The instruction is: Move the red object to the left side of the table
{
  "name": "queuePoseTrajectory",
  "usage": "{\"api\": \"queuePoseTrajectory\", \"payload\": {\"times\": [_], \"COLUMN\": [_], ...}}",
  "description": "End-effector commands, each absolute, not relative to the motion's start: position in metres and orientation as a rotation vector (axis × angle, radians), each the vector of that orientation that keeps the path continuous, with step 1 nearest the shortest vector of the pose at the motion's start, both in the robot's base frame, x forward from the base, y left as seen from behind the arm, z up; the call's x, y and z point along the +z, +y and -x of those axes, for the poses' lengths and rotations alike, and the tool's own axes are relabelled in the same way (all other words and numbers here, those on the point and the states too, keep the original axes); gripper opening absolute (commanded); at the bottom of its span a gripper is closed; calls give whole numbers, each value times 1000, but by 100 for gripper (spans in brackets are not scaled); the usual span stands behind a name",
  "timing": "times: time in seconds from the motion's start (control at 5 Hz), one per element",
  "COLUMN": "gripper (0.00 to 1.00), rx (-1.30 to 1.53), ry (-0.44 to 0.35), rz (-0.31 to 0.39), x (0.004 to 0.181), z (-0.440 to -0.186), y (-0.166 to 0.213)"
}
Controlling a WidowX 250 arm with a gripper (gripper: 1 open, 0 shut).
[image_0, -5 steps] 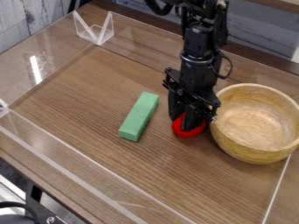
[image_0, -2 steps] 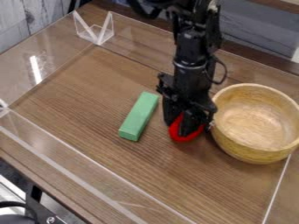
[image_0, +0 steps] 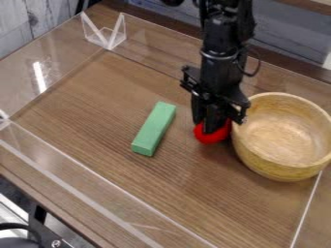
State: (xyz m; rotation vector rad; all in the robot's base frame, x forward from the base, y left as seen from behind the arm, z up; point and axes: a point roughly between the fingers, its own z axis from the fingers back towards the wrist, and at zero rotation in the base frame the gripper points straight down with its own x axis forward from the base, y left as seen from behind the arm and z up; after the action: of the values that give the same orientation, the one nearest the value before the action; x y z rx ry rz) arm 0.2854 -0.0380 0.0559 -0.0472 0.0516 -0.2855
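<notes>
The red object (image_0: 210, 135) is a small rounded toy, seen just left of the wooden bowl, partly covered by the black fingers above it. My gripper (image_0: 214, 123) points straight down and is shut on the red object, which hangs slightly above the brown wood-grain table (image_0: 91, 97). Only the toy's lower red part shows; its stem is hidden.
A wooden bowl (image_0: 281, 136) stands right beside the gripper on its right. A green rectangular block (image_0: 153, 129) lies on the table to the left of the gripper. Low clear acrylic walls (image_0: 39, 68) edge the tabletop.
The fingers closed on the red object and the gripper has risen a little with it; the arm shifted slightly right. Block and bowl stayed put.
</notes>
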Motion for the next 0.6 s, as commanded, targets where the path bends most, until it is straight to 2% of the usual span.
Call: {"api": "queuePoseTrajectory", "payload": {"times": [0.0, 0.2, 0.4], "gripper": [0, 100, 0], "rx": [-248, -207, -277], "ry": [2, 3, 0], "rz": [48, 52, 45], "x": [64, 60, 63], "z": [-289, -282, -282], "y": [-35, -30, -16]}}
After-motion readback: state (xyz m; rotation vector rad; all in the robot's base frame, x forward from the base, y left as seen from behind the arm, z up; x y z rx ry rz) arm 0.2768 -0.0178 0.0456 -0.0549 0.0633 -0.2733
